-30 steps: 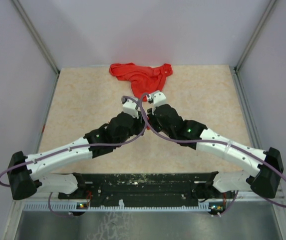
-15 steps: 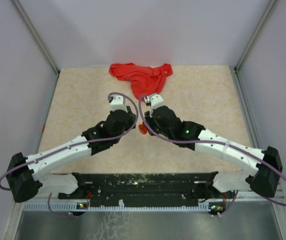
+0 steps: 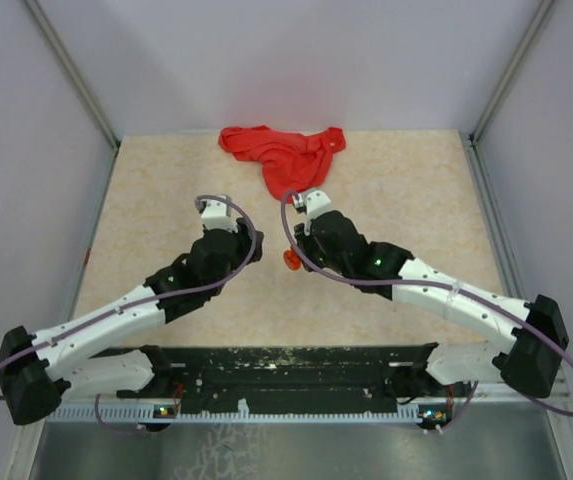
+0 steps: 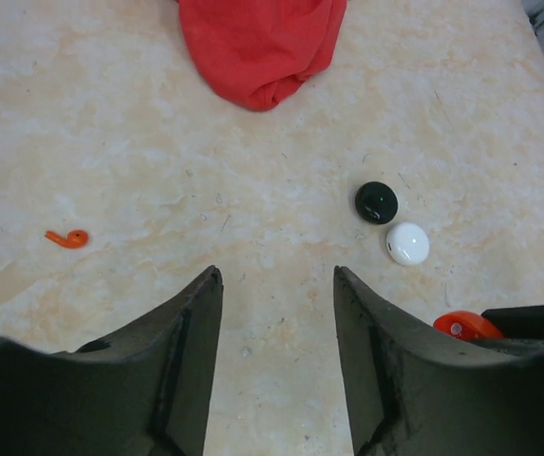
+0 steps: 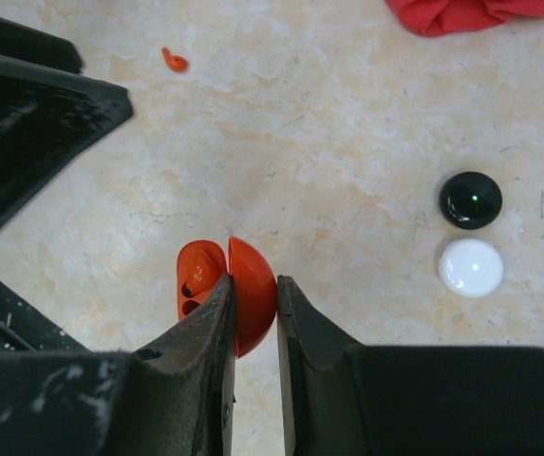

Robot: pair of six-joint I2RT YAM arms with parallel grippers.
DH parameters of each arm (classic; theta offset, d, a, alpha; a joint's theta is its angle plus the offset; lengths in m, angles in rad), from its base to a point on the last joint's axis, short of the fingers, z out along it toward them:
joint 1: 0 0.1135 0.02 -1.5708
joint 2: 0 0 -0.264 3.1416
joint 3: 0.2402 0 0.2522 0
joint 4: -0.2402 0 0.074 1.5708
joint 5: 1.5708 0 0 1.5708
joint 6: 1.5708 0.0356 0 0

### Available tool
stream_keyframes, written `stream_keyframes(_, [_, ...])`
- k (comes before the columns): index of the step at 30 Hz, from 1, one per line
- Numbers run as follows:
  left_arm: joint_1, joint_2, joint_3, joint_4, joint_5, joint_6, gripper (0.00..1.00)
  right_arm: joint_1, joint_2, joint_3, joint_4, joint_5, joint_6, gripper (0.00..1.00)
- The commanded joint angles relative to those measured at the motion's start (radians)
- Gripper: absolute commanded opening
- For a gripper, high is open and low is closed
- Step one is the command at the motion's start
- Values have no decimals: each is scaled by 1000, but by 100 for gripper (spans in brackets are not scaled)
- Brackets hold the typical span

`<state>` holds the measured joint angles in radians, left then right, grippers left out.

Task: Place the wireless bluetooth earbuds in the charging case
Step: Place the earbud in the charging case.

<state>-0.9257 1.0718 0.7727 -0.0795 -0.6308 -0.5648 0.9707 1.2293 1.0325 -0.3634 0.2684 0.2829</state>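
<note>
My right gripper [image 5: 254,282] is shut on the lid of an open red charging case [image 5: 243,294], well above the table. One red earbud sits in the case's base [image 5: 198,275]; the slot beside it is an empty hole. The case also shows in the top view [image 3: 291,258]. A second red earbud [image 4: 68,238] lies loose on the table, ahead and left of my left gripper [image 4: 276,275], which is open and empty. It also shows in the right wrist view [image 5: 175,62]. No black or white earbuds are in view.
A closed black round case [image 4: 376,201] and a closed white round case [image 4: 407,243] lie side by side right of the left gripper. A crumpled red cloth [image 3: 284,152] lies at the table's far edge. Side walls enclose the table.
My left arm has pulled back and to the left, away from the right gripper, uncovering the red case in the top view. The right arm has barely moved.
</note>
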Motion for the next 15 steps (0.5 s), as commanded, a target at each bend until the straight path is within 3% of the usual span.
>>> stream_keyframes(1, [27,-37,-25,32,65,99,59,-65,-63,-43,54,-71,-48,9])
stream_keyframes(6, [102,-9,-35,-32,130,98,61,-106,-136,-126,126,-135,-134,9])
stream_keyframes(15, [318,71,-81,-59,241,114,62,-121,-215,-169,88,-66,-217,9])
